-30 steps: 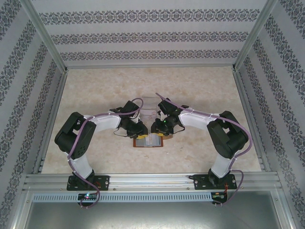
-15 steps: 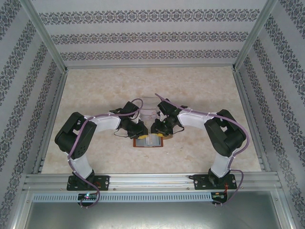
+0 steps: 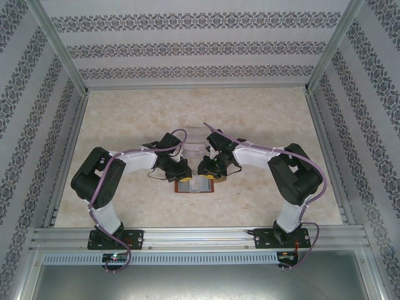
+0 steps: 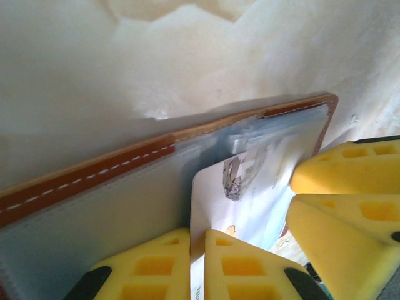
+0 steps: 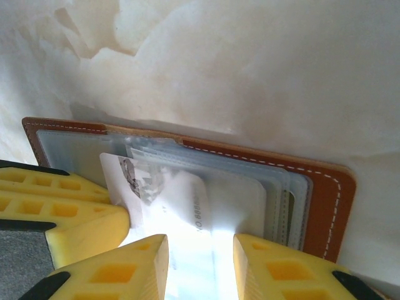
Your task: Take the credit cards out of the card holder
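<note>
The card holder (image 3: 187, 187) lies open on the table between the two arms, its brown leather edge (image 4: 94, 172) framing grey-blue pockets. A white credit card (image 4: 250, 187) with faint grey print sticks partly out of a clear pocket (image 5: 134, 178). My left gripper (image 4: 198, 256) is shut on that card's near edge. My right gripper (image 5: 200, 262) stands open just beside it, its yellow fingers spread over the glossy pocket sleeve with nothing pinched between them. Both grippers (image 3: 185, 175) (image 3: 203, 174) crowd over the holder's far edge. More pocket layers (image 5: 294, 200) stack at the right.
A clear plastic tray (image 3: 195, 139) sits just beyond the grippers. The right gripper's fingers (image 4: 350, 178) stand close against the left gripper's. Open marble tabletop (image 3: 262, 119) surrounds the holder, bounded by the aluminium frame (image 3: 187, 234) in front.
My left gripper has closed onto the card's edge. Both arms have stayed over the holder.
</note>
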{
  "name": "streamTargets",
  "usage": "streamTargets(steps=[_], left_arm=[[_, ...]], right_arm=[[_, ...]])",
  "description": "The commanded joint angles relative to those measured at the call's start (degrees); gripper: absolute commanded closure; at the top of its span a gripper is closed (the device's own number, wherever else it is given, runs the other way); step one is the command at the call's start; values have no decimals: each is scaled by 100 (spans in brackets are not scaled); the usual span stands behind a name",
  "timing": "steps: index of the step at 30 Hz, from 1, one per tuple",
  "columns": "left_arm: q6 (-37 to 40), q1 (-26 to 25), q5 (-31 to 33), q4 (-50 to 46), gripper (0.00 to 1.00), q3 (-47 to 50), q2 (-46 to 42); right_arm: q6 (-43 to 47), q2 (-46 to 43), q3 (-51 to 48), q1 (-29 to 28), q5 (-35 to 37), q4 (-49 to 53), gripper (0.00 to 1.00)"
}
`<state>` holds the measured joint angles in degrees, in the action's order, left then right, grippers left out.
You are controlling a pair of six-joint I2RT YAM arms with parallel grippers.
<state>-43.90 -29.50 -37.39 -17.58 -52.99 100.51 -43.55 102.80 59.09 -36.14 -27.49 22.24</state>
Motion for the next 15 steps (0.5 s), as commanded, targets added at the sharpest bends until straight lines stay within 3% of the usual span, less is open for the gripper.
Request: streamTargets(steps=[1, 15], left_arm=[[333, 82, 465, -744, 89, -120, -149], [703, 128, 866, -1440, 89, -289, -345]], right_arm=[[-26, 30, -91, -3, 23, 92, 65], [-13, 12, -74, 2, 15, 123, 65]])
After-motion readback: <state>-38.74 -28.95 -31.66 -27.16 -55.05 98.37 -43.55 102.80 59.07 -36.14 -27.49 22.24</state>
